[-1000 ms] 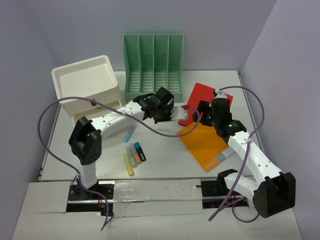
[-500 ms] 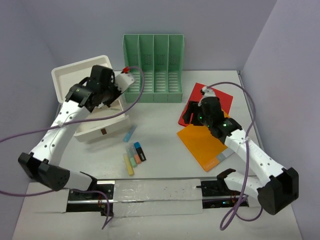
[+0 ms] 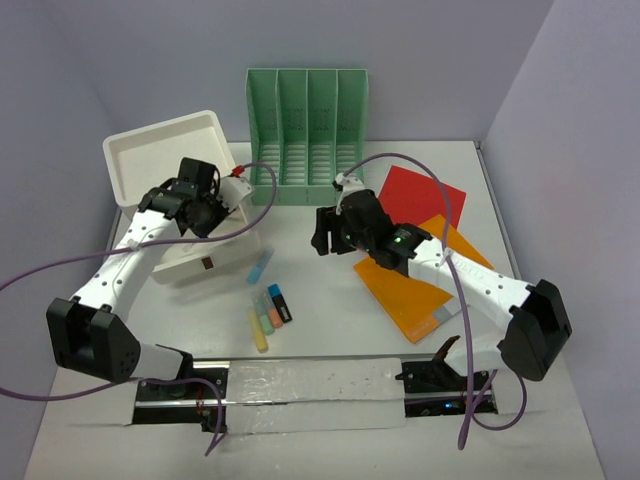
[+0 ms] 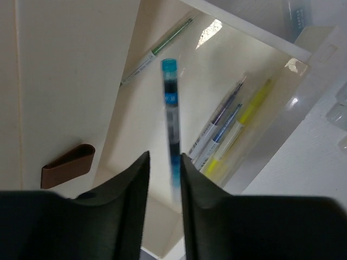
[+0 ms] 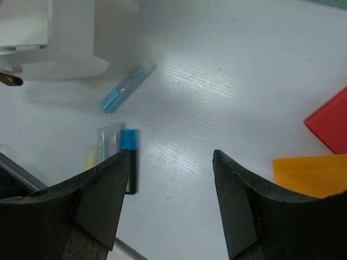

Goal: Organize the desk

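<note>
Left gripper [image 4: 165,157] is hanging over the open drawer [image 4: 135,141] with a blue pen [image 4: 171,119] standing between its narrowly parted fingers. It is letting go. Right gripper [image 5: 171,154] is hovering spread wide and empty above the desk [image 5: 217,81], which is lying flat beneath both arms.

Judging the desk rigid, heavy and slick: it is offering no hold itself, so nudged items will likely slide. Taking the highlighters [image 3: 268,312] across their narrow sides looks best.

The frame is cutting off the drawer's near end, and the right gripper's left finger is covering part of the highlighter row.
</note>
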